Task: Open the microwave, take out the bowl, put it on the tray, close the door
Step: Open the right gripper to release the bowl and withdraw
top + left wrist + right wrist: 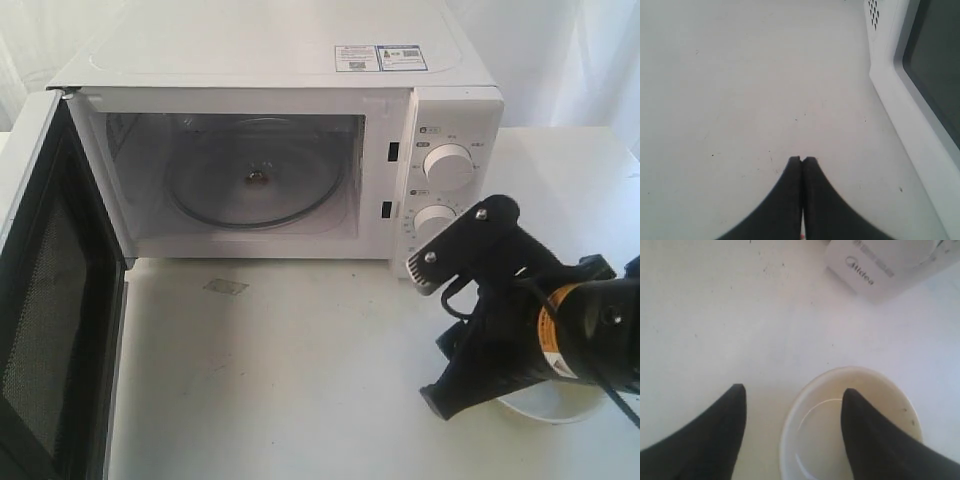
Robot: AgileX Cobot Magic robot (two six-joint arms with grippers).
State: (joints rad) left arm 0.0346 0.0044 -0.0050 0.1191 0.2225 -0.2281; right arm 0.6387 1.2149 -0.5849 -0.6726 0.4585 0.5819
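Bowl (817, 436) rests on the white worktop (300, 380) in front of the knob panel of the microwave (300, 60), under the released right tool (794, 390), which hangs astride its rim. Left tool (802, 159) is clenched, empty, near the open door (50, 300)

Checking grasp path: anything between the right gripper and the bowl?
Nothing visible. The right gripper is open directly over the bowl, straddling its rim. The bowl sits on the table, outside the microwave.

place: robot lab bench | evidence: white draped backdrop (585, 60), plain white table (300, 380), microwave (280, 50)
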